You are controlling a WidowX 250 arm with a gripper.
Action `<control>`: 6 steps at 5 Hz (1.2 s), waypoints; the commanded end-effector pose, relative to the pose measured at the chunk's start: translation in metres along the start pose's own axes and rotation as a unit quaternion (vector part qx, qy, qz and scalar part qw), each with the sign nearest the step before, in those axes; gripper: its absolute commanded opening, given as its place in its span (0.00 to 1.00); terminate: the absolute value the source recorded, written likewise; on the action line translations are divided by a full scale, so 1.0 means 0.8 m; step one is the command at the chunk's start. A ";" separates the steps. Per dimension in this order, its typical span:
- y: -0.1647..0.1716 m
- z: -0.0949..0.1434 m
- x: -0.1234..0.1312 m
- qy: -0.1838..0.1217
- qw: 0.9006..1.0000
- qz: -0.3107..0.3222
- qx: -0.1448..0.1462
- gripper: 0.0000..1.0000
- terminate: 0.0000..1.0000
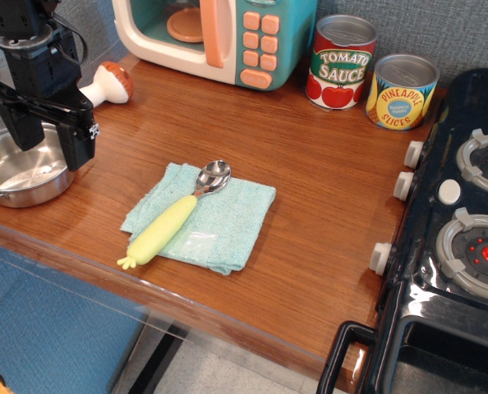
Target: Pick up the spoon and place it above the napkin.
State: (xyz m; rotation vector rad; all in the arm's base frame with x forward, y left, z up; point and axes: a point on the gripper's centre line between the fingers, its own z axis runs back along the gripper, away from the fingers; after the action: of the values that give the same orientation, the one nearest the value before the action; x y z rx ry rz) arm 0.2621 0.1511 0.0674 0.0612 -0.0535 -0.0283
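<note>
The spoon (172, 220) lies diagonally on the light teal napkin (236, 215) in the middle of the wooden counter. Its silver bowl points to the far right and its pale yellow-green handle reaches over the napkin's near left edge. My black gripper (49, 138) hangs at the far left, over a metal pot, well to the left of the spoon. Its fingers (79, 144) stand apart, and nothing is between them.
A shiny metal pot (14, 174) sits under the gripper. A toy mushroom (108, 84) lies behind it. A toy microwave (219, 37), a tomato sauce can (340, 62) and a pineapple can (401, 92) line the back. A black toy stove (458, 238) fills the right.
</note>
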 end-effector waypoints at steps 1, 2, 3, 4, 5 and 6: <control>0.000 0.000 0.000 0.000 1.000 0.000 0.000 1.00 0.00; -0.045 0.006 -0.003 -0.009 1.000 -0.002 -0.026 1.00 0.00; -0.089 0.010 -0.007 -0.021 0.999 -0.004 -0.044 1.00 0.00; -0.133 0.013 -0.009 -0.025 0.998 -0.010 -0.051 1.00 0.00; -0.146 -0.002 -0.008 -0.025 0.999 0.003 -0.037 1.00 0.00; -0.141 -0.018 -0.005 -0.011 1.000 0.019 -0.017 1.00 0.00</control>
State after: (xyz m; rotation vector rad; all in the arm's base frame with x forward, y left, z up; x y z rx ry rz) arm 0.2500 0.0390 0.0362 0.0222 -0.0373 0.0076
